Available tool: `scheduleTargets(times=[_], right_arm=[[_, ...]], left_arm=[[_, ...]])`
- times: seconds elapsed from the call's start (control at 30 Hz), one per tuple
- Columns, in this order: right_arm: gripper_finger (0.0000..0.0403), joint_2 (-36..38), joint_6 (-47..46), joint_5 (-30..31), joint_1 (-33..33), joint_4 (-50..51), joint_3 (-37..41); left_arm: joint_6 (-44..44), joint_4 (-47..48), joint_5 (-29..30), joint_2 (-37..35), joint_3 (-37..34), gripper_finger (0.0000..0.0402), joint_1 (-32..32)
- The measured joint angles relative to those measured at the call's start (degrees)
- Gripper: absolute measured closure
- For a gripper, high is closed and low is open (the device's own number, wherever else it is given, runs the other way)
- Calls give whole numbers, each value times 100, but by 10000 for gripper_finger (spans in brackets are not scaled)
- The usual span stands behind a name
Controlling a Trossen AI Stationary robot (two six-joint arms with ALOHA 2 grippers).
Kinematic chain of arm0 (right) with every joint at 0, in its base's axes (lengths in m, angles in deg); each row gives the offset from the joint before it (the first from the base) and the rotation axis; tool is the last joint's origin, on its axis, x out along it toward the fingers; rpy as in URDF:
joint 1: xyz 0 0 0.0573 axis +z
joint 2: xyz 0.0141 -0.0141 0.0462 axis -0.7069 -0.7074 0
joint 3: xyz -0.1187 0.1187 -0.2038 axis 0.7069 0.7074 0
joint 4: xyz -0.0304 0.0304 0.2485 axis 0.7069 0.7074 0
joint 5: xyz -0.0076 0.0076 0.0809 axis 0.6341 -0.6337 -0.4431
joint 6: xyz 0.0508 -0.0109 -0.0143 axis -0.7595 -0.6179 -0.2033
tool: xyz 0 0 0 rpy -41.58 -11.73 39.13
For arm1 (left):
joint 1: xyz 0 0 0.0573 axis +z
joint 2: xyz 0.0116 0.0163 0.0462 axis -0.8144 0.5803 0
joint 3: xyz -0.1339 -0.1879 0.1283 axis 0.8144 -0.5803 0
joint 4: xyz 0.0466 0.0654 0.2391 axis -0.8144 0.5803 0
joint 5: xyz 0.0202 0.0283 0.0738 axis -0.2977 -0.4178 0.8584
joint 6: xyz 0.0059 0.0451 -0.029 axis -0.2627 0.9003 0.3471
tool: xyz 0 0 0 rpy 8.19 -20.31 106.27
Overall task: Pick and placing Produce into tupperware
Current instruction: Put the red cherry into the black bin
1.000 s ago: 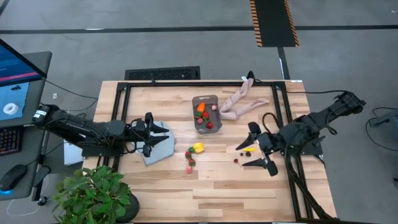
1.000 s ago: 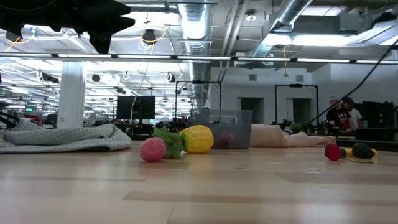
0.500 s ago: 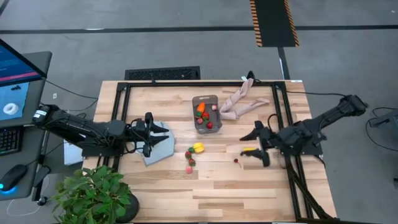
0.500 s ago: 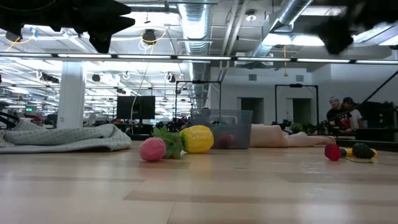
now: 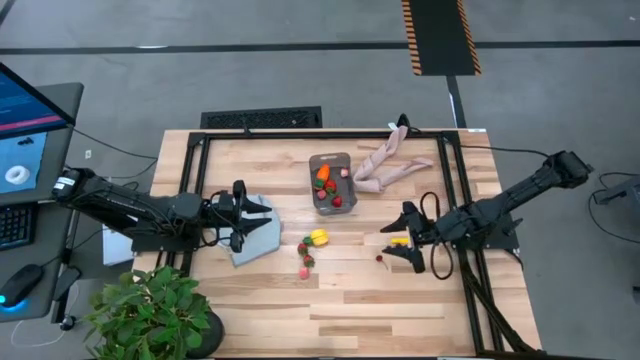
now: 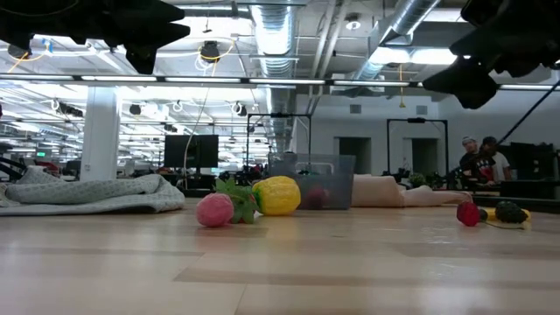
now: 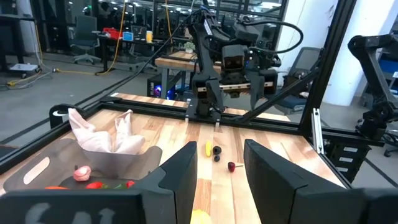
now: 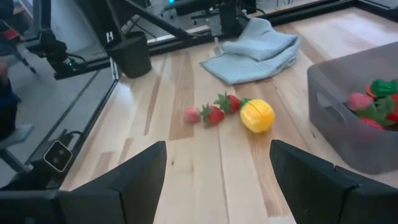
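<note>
- Wooden planks make up our table (image 5: 340, 300), framed by dark rails, with a potted plant (image 5: 150, 315) at its near left corner and grey floor all round.
- Our left gripper (image 5: 238, 215) hangs over the folded grey-blue cloth (image 5: 255, 228), its fingers (image 7: 180, 180) only partly apart and holding nothing; we judge this arm is parked clear of the produce so the other can work.
- Just ahead of that left gripper, toward the table's middle, lie the yellow lemon (image 5: 318, 237), two red strawberries (image 8: 221, 109) and a pink berry (image 6: 214, 210), clustered and touching or nearly so, still loose on the wood.
- Beyond them sits the tupperware (image 5: 331, 182), already holding a carrot (image 5: 323, 173) and red pieces, so part of the job looks done.
- Beside the tub rests a beige limb-shaped object (image 5: 385, 165), well apart from either gripper and no part of the task.
- Our right gripper (image 5: 405, 245) hovers with its fingers (image 8: 130, 180) spread wide and empty, facing the middle cluster.
- Right by its tips lie a small banana (image 5: 398, 240), a dark berry (image 7: 216, 150) and a red berry (image 5: 380, 258); we judge the wide opening is meant for straddling one of these next.
- Far in the room behind, two people (image 6: 481, 162) stand, away from the table.
</note>
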Motion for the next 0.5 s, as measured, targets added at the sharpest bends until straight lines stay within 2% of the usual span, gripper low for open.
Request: scheduleTargets(times=[0.13,0.3,0.5], right_arm=[[92,-240,-93,-1,-5,-366,0],[92,-404,-161,-26,-433,-570,0],[92,-471,143,-1340,-1487,-578,-2]], left_arm=[[0,2,0,0,0,280,0],[0,0,69,0,0,280,0],[11,0,144,0,1,280,2]])
